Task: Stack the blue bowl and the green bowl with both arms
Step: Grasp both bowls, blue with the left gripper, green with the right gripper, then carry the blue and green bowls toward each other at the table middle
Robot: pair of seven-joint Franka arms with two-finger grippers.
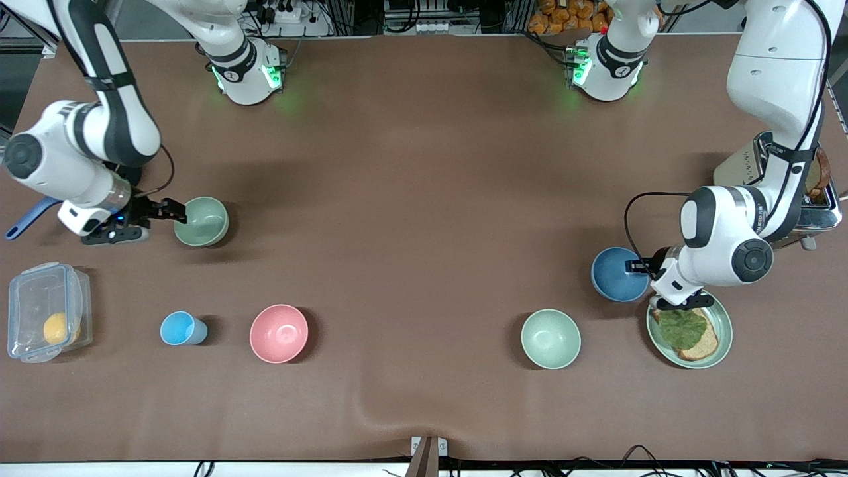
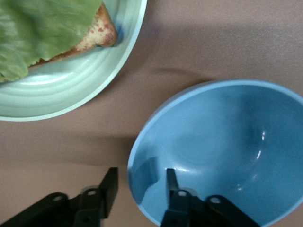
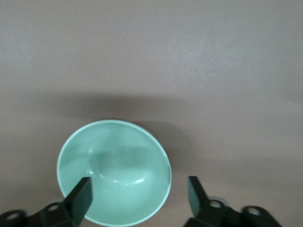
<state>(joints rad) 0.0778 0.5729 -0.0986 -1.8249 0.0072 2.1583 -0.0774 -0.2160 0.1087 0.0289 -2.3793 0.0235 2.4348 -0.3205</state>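
The blue bowl [image 1: 616,278] stands upright toward the left arm's end of the table, beside a green plate. My left gripper [image 1: 635,267] is open at its rim. In the left wrist view one finger [image 2: 171,182] is inside the blue bowl [image 2: 222,146] and the other is outside it. The pale sage-green bowl [image 1: 202,222] stands upright toward the right arm's end. My right gripper [image 1: 173,211] is open well above it. In the right wrist view one finger [image 3: 83,191] is over the green bowl's [image 3: 116,170] inside and the other finger is outside the rim.
A mint-green bowl [image 1: 550,338], a pink bowl [image 1: 279,333] and a sky-blue cup [image 1: 182,328] stand nearer the front camera. The green plate [image 1: 724,328] holds toast and lettuce. A clear lidded box [image 1: 46,311], a blue handle [image 1: 23,222] and a toaster [image 1: 821,202] are at the table's ends.
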